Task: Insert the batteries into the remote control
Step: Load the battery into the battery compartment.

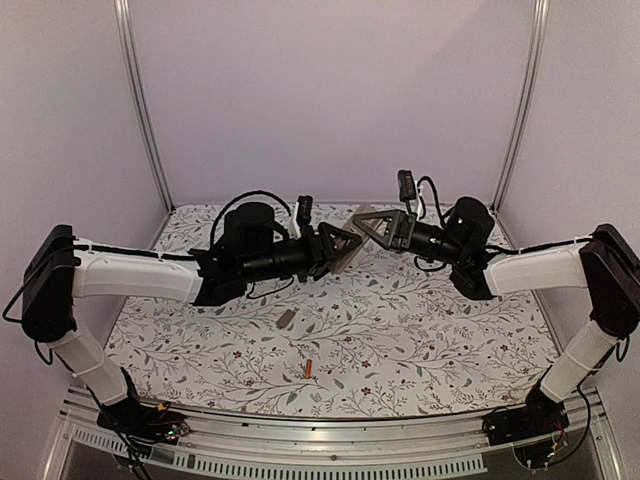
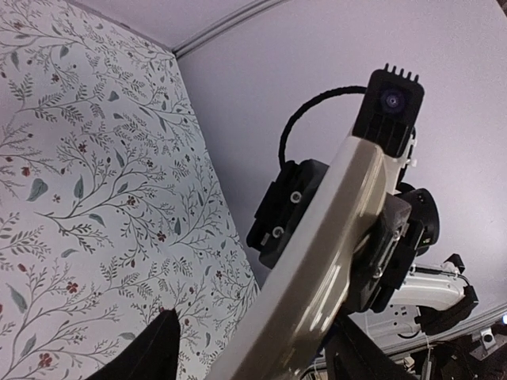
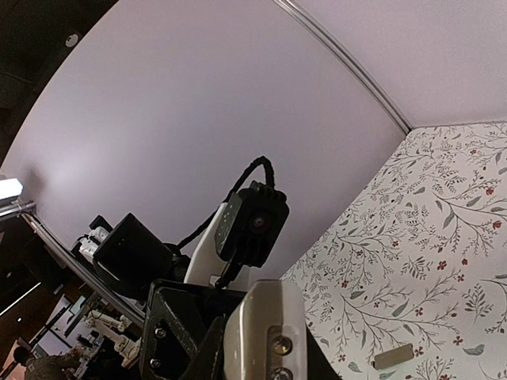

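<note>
Orange battery [image 1: 310, 369], grey cover [image 1: 286, 319]; remote [image 1: 347, 257] aloft.

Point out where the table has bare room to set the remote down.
Widest bare patch: front right of the table, between the orange battery and the right arm. Front left, between the grey cover and the left arm, is also free. Crowded: mid-table, where the left gripper and right gripper meet at the remote control.

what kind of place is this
Probably a robot test booth in a lab: plain lilac walls framed by aluminium posts, a table under a floral cloth, and a left arm and right arm bolted to a rail at its near edge.
</note>
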You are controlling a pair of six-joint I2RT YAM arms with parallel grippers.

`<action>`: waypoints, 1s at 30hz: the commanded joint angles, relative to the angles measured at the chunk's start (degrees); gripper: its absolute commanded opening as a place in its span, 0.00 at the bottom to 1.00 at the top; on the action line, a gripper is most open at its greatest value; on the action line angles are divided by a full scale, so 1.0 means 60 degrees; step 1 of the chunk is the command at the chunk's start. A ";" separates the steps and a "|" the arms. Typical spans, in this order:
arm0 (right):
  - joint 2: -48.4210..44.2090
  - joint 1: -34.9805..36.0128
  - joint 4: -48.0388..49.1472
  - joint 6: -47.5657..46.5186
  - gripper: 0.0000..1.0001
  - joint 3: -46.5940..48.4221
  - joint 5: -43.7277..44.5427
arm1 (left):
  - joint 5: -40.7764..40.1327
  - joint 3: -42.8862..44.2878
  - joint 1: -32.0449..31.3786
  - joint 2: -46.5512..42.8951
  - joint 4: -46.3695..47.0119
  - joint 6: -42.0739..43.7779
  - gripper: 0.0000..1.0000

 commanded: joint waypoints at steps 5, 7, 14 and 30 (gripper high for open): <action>0.0053 -0.0158 0.2134 0.0880 0.01 -0.0070 -0.0147 | 0.0298 -0.0384 0.0046 0.0389 -0.0284 -0.0124 0.59; 0.0110 -0.0186 0.2460 0.1070 0.01 -0.0090 -0.0151 | 0.0271 -0.0453 0.0046 0.0343 -0.0268 -0.0139 0.58; 0.0042 -0.0287 0.2695 0.1318 0.01 -0.0100 -0.0185 | 0.0130 -0.0840 0.0089 0.0102 -0.0419 -0.0186 0.54; 0.0036 -0.0280 0.1976 0.0773 0.01 -0.0274 0.0043 | 0.0085 -0.0402 -0.0069 -0.0555 -0.0029 0.1147 0.88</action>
